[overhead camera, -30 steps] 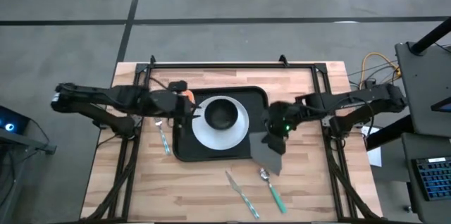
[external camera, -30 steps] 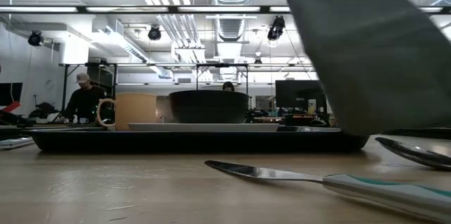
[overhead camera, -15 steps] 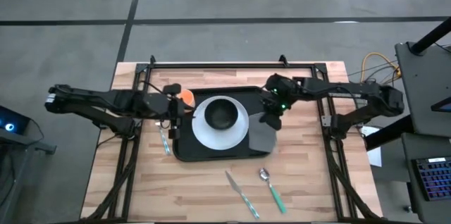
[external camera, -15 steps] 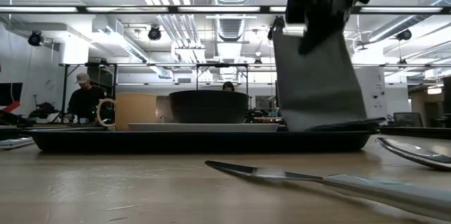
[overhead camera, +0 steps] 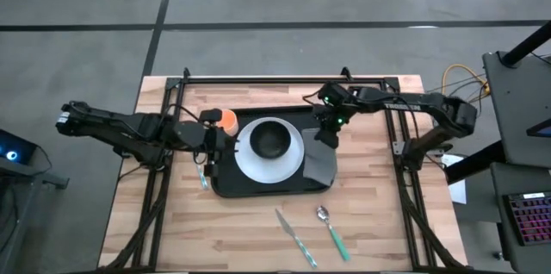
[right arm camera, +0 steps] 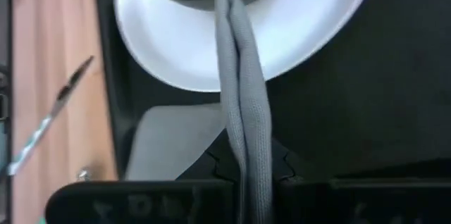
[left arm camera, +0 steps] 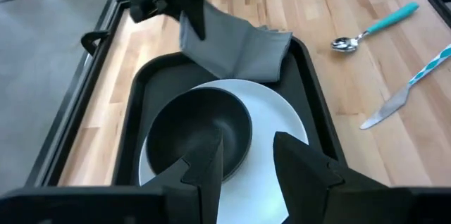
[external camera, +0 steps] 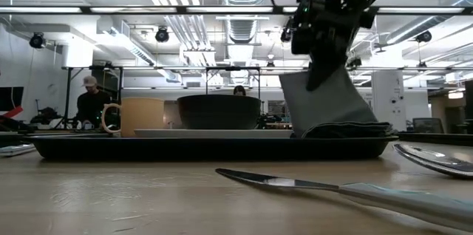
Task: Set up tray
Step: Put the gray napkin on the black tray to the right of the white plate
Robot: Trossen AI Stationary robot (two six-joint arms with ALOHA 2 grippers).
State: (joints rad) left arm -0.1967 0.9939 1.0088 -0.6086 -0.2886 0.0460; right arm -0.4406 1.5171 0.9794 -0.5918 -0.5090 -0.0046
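Note:
The black tray [overhead camera: 225,183] lies mid-table and carries a white plate [overhead camera: 250,169] with a dark bowl [overhead camera: 272,140], plus an orange cup [overhead camera: 227,120] at its far left corner. My right gripper [overhead camera: 328,129] hangs over the tray's right part, shut on a grey folded napkin [overhead camera: 320,164]. My left gripper [overhead camera: 214,141] hovers open at the tray's left edge, and in its wrist view the fingers [left arm camera: 204,171] point at the bowl [left arm camera: 201,129]. A fork [overhead camera: 201,173] lies left of the tray. My right gripper pinches the napkin's upper end [right arm camera: 244,139] between its two fingers, several layers pressed together, coming from above and slanting down. The napkin [external camera: 325,106] hangs tilted below the fingers, and its lower end [external camera: 347,128] lies bunched on the tray floor right of the plate.
A knife [overhead camera: 295,238] and a teal-handled spoon [overhead camera: 331,227] lie on the bare wood near the table's near edge. Metal frame rails [overhead camera: 267,78] run along the far and side edges. People show in the room beyond [external camera: 89,102].
My right gripper has carried the napkin from beyond the tray's near right corner toward the far edge, over the tray's right side, and lowered it. The napkin hung clear before; now its lower end rests folded on the tray. My left gripper has drawn back slightly toward the left.

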